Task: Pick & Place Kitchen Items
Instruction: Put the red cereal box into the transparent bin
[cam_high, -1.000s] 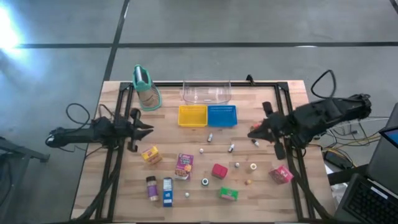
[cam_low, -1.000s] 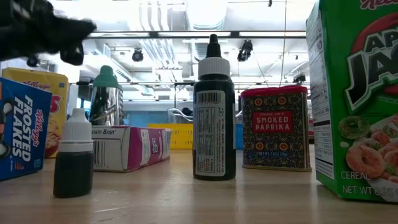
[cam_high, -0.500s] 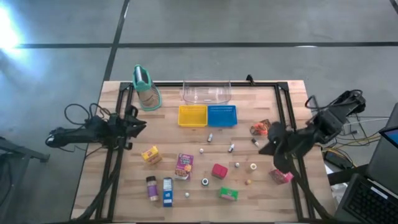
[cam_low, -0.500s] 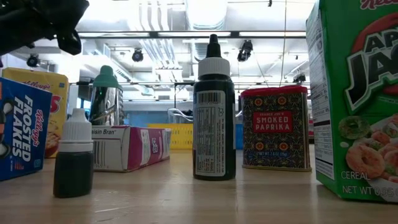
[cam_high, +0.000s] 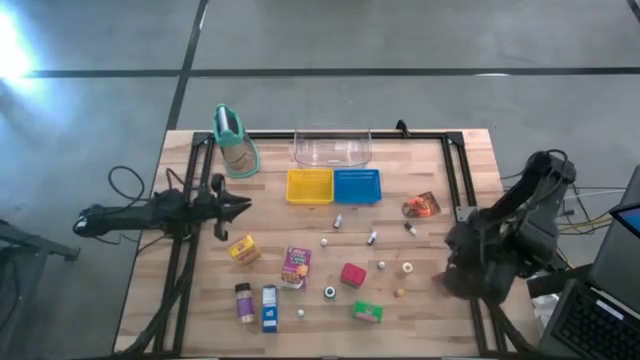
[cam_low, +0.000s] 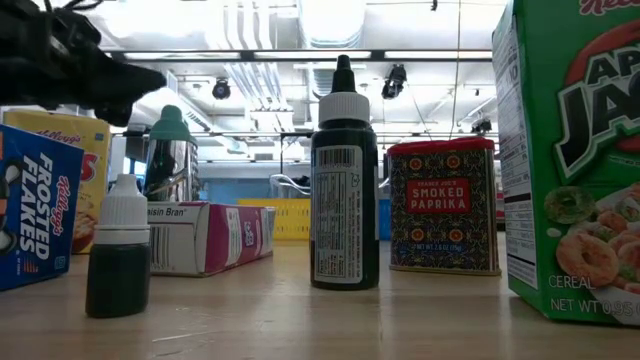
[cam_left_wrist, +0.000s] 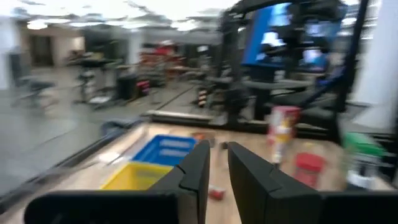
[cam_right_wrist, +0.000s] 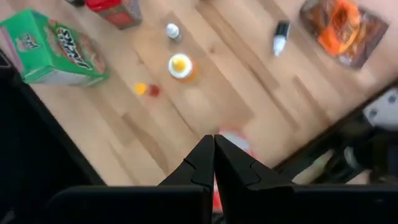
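A: Nearest the front edge, cartons: green (cam_high: 367, 312), blue (cam_high: 269, 307), with the red block (cam_high: 352, 274) just behind. Loose and well apart, so there's room to come down on each.

B: Right gripper (cam_high: 458, 280)?

A: Fingers pressed together, empty, above the right edge. The pink carton (cam_right_wrist: 231, 144) lies just under it, mostly hidden.

B: Left gripper (cam_high: 240, 207)?

A: Near the left edge, fingers a crack apart, nothing held.

B: Farther back?

A: Orange pouch (cam_high: 421, 205), then yellow tray (cam_high: 309, 186) and blue tray (cam_high: 357, 185), the clear bin (cam_high: 332, 147) at the back edge.
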